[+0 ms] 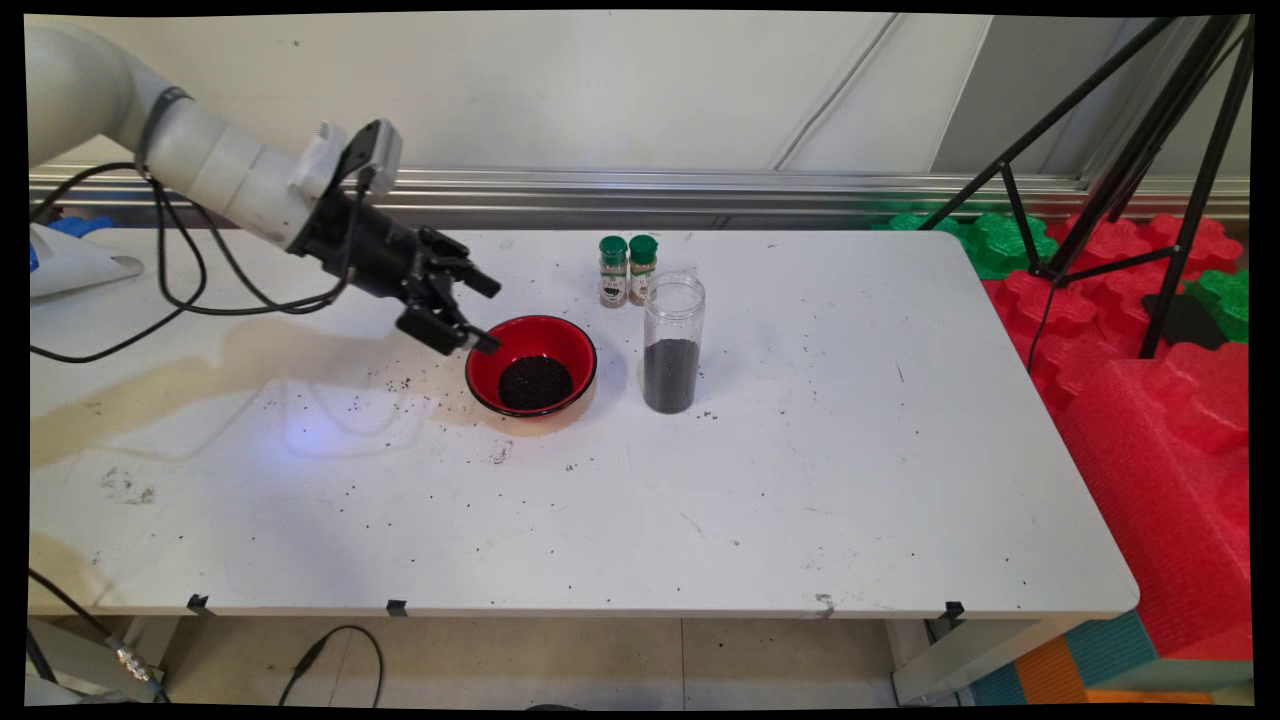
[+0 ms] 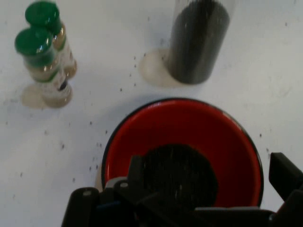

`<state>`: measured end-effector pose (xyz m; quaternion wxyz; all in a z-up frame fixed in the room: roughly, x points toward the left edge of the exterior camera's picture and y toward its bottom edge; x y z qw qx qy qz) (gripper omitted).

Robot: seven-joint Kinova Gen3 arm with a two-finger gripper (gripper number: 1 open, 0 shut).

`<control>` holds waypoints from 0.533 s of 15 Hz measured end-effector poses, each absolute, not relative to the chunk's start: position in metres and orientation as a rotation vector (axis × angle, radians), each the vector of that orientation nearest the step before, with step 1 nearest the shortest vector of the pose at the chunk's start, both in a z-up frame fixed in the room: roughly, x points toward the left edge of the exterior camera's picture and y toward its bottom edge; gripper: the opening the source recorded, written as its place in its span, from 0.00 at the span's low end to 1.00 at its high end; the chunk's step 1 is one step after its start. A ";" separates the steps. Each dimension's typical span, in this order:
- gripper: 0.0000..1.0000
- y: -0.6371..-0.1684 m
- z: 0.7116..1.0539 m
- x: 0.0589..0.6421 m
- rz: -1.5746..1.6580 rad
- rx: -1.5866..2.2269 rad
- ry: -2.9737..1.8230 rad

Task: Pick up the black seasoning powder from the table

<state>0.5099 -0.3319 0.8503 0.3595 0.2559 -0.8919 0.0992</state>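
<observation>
Hand (image 1: 487, 313) first: its two black fingers are spread well apart and there's nothing between them. It hangs at the left rim of the red bowl (image 1: 531, 364), tilted down toward it, fingertips just over the rim. From the main view I honestly can't tell if the lower finger is touching the rim or just hovering a hair above it. In the hand view the fingers sit wide at the bottom edge, one on each side, with the bowl framed between them.

Inside the bowl there's a dark heap of black grains (image 1: 535, 383), sitting in the middle of the bottom.

Just right of the bowl stands a tall clear jar (image 1: 673, 343), upright, no lid that I can see, with the same kind of black grainy stuff filling roughly its lower half. In the hand view its top is cut off by the picture edge.

Behind those, toward the wall, two little spice bottles with green caps (image 1: 627, 270) stand side by side, touching or nearly so. Labels are too small to read.

The white table (image 1: 780, 500) has loose black specks scattered all over, thickest around the bowl, plus the arm's brownish shadow on its left part.
</observation>
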 end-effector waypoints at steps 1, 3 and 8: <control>1.00 -0.335 0.849 0.504 0.260 0.652 -2.289; 1.00 -0.341 0.845 0.494 0.269 0.641 -2.269; 1.00 -0.353 0.832 0.469 0.289 0.616 -2.222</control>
